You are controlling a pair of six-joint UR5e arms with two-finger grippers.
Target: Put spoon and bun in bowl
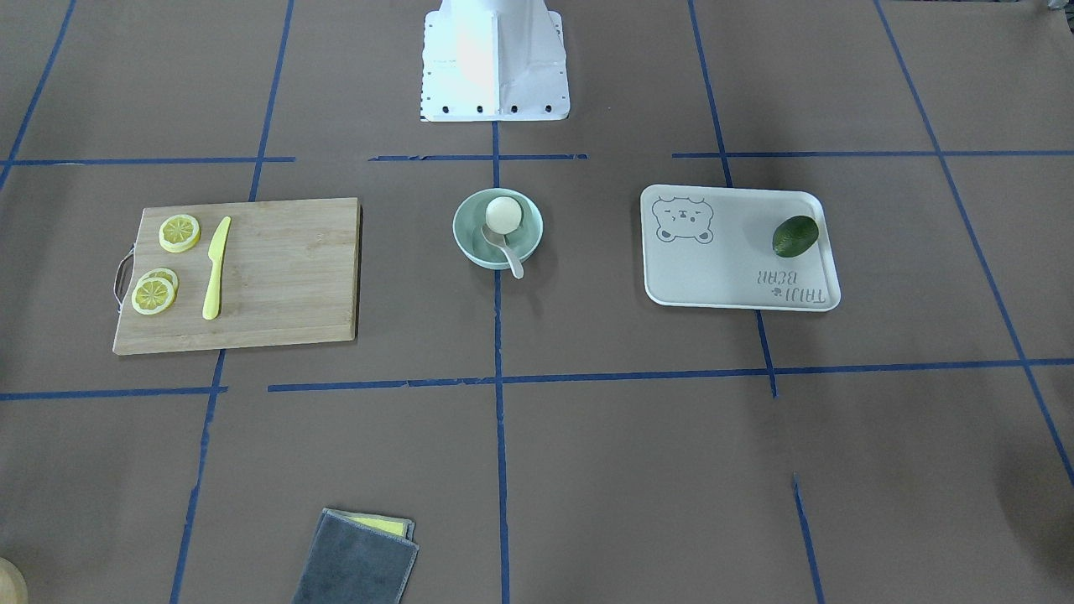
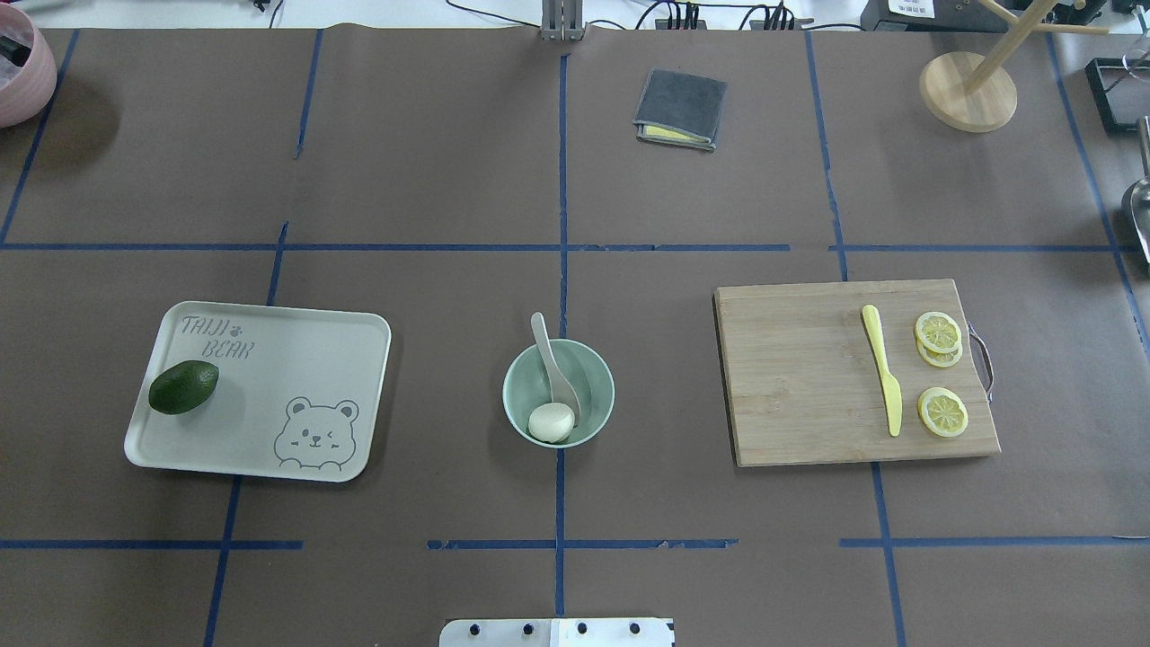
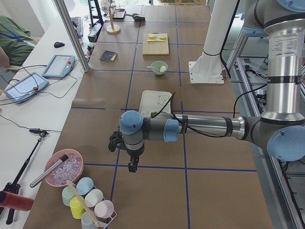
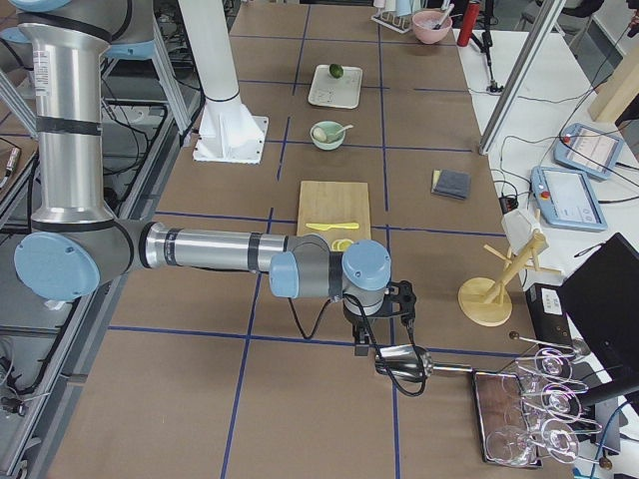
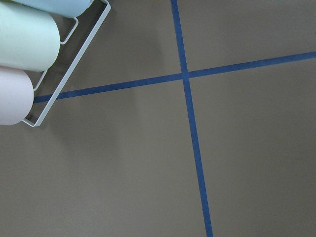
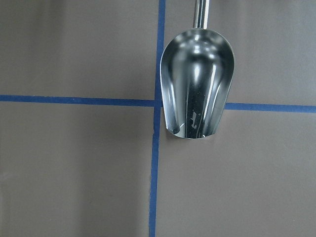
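Note:
The pale mint-green bowl [image 1: 460, 231] stands at the table's middle, in front of the robot's base; it also shows in the overhead view [image 2: 517, 395]. The white bun [image 1: 503, 215] lies inside the bowl. The off-white spoon [image 1: 510, 256] rests with its scoop in the bowl, beside the bun, and its handle sticks out over the rim. In the overhead view the bun [image 2: 551, 422] and the spoon [image 2: 548, 350] show the same. My left gripper [image 3: 132, 167] hangs far out at the table's left end. My right gripper [image 4: 361, 347] hangs at the right end. I cannot tell whether either is open or shut.
A beige bear-print tray [image 2: 269, 395] holds an avocado [image 2: 183, 387]. A wooden cutting board [image 2: 800, 377] carries a yellow knife [image 2: 882, 368] and lemon slices [image 2: 942, 412]. A grey cloth [image 2: 680, 109] lies far out. A metal scoop [image 6: 196, 89] lies under my right wrist, a cup rack [image 5: 29, 54] beside my left.

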